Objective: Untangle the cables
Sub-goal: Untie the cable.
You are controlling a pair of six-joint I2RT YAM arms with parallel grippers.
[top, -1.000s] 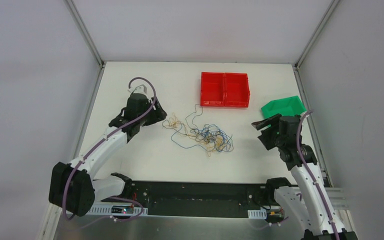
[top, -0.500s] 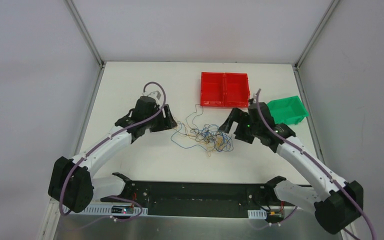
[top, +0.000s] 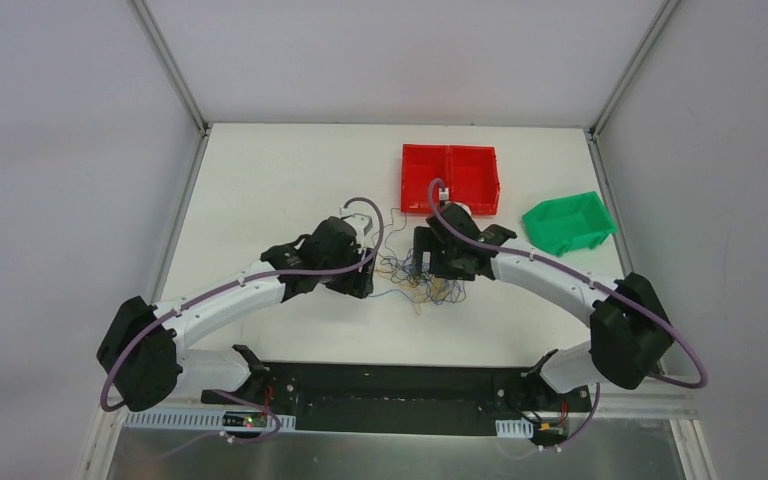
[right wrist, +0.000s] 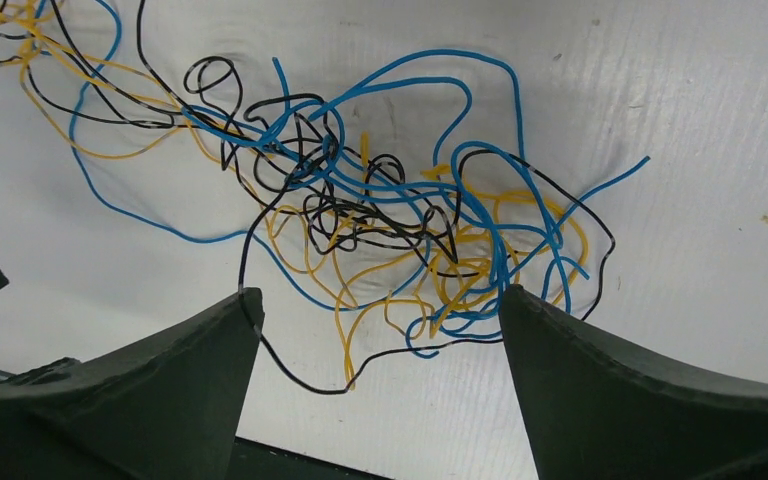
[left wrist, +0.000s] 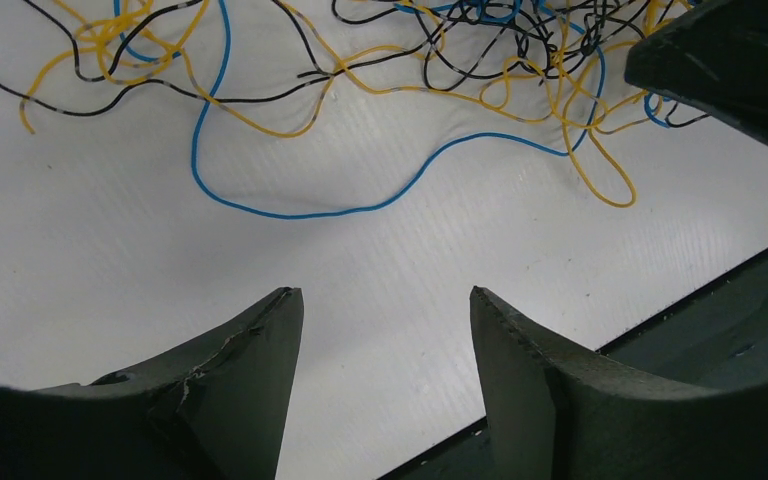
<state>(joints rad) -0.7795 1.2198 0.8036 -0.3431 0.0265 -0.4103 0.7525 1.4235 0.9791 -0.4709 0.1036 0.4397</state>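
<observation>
1. White table [top: 260, 180] from above: we see the cables [top: 412, 275] lying on it as one thin tangle of yellow, blue and black strands. The left gripper [top: 362, 272] sits at the left edge of the cables and the right gripper [top: 438, 262] is over the dense part of the tangle. A red bin [top: 425, 205] stands behind the cables. A green bin [top: 565, 222] stands to their right and further back, well apart from them.
2. Left wrist: the left gripper [left wrist: 385, 300] has its jaws parted, with only bare table between them. The cables [left wrist: 520, 40] spread ahead of the fingertips, and one long blue loop reaches nearest without touching.
3. Right wrist: the right gripper [right wrist: 378, 295] has its jaws spread wide and holds nothing. The dense part of the cables [right wrist: 380, 200] lies just ahead of the fingertips, and a few black and yellow strands trail into the gap between them.
</observation>
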